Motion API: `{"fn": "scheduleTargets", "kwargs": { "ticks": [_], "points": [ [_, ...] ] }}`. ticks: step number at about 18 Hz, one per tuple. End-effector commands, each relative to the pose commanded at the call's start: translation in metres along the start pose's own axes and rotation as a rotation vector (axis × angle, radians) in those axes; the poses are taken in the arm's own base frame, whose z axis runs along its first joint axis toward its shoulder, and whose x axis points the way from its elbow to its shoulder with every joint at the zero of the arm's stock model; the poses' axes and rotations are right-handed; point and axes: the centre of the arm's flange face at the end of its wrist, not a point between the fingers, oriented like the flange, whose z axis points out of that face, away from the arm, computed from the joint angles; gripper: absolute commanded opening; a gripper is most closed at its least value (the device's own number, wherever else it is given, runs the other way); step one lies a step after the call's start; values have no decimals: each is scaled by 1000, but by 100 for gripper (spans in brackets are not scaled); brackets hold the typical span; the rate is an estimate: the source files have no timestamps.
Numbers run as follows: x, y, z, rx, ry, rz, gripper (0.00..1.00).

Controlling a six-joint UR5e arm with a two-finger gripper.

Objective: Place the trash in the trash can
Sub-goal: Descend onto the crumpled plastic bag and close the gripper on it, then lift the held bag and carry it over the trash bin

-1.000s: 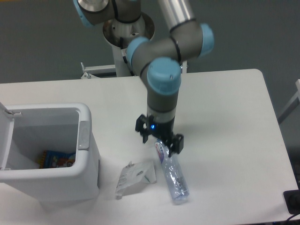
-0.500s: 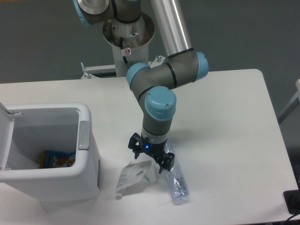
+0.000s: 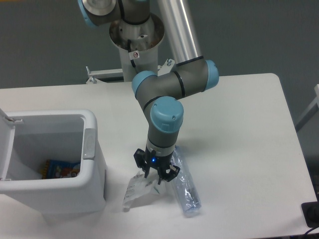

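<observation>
The wrapper (image 3: 141,189), crumpled clear-and-white plastic, was found lying flat on the white surface (image 3: 239,129), just beside the trash can (image 3: 50,164) on its right. The gripper (image 3: 155,175) was positioned directly over the wrapper's upper right corner, low enough that contact appeared likely. The fingers were partly closed, with the tips in view.

The plastic bottle (image 3: 185,186) was noted lying on its side just beside the wrapper, its upper end close against the gripper's flank.

Risks were assessed as follows. The wrapper was thin and flat; a pinch taken at one corner could be judged liable to slip or to catch only a fold, so that the piece would drop short of the bin. The bottle, being round and unsecured, could be nudged and sent rolling toward the near edge of the surface by any sideways correction.

The trash can was observed open, its lid (image 3: 6,144) hinged up at the left, with coloured packaging (image 3: 59,169) already inside. The right wall and its grey latch tab (image 3: 89,143) stood between wrapper and opening, so a lift clear of the rim would be required.
</observation>
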Motion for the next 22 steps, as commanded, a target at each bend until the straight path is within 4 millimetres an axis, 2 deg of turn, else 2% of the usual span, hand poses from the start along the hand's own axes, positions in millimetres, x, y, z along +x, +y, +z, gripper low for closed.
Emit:
{"fn": "scheduleTargets", "kwargs": {
  "ticks": [4, 7, 11, 13, 15, 19, 21, 22],
  "points": [
    [-5, -8, -10, 19, -17, -20, 0],
    [-14, -25, -39, 69, -58, -42, 0],
    [-43, -65, -110, 224, -111, -199, 0],
    [-59, -70, -148, 305, -110, -306, 0],
    [-63, -64, -186, 362, -117, -356, 0],
    [-47, -57, -251, 439, -148, -383, 0],
    [-26, -56, -295, 524, -115, -411, 0],
    [-15, -57, -308, 551, -96, -415, 0]
  ]
}}
